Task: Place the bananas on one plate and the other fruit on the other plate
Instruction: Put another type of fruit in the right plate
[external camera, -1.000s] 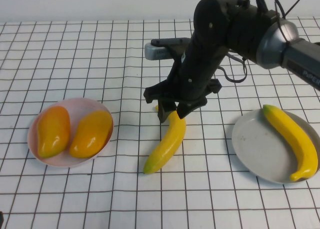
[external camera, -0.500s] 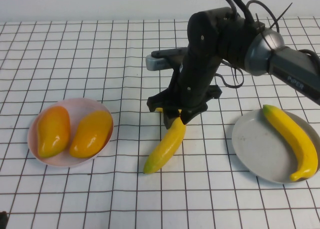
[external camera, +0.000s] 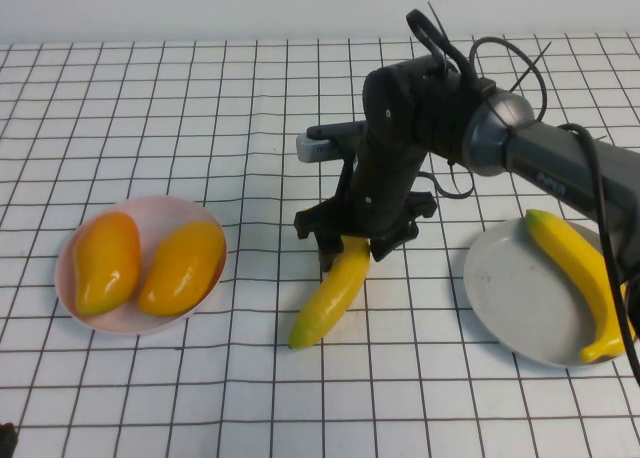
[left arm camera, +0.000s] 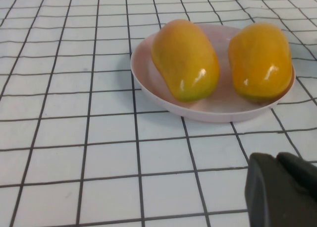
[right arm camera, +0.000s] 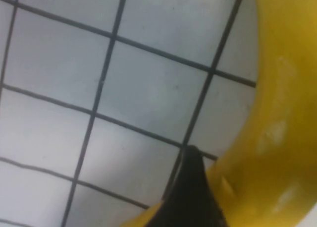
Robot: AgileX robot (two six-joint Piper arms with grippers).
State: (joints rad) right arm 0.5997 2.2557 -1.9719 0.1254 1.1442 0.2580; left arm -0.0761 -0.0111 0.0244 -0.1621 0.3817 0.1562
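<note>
One banana lies on the table at the middle. My right gripper stands over its far end, open, one finger on each side of it. In the right wrist view a dark finger lies against the banana. The second banana lies on the grey-blue plate at the right. Two mangoes lie on the pale pink plate at the left; the left wrist view shows the mangoes and the plate. My left gripper is shut and empty, near the pink plate.
The table is covered with a white cloth with a black grid. The right arm reaches in from the right above the grey-blue plate. Only the tip of the left arm shows at the front left corner.
My right gripper has come down and slightly toward the near side, so its fingers now straddle the far end of the middle banana. The banana and the left arm have not moved.
</note>
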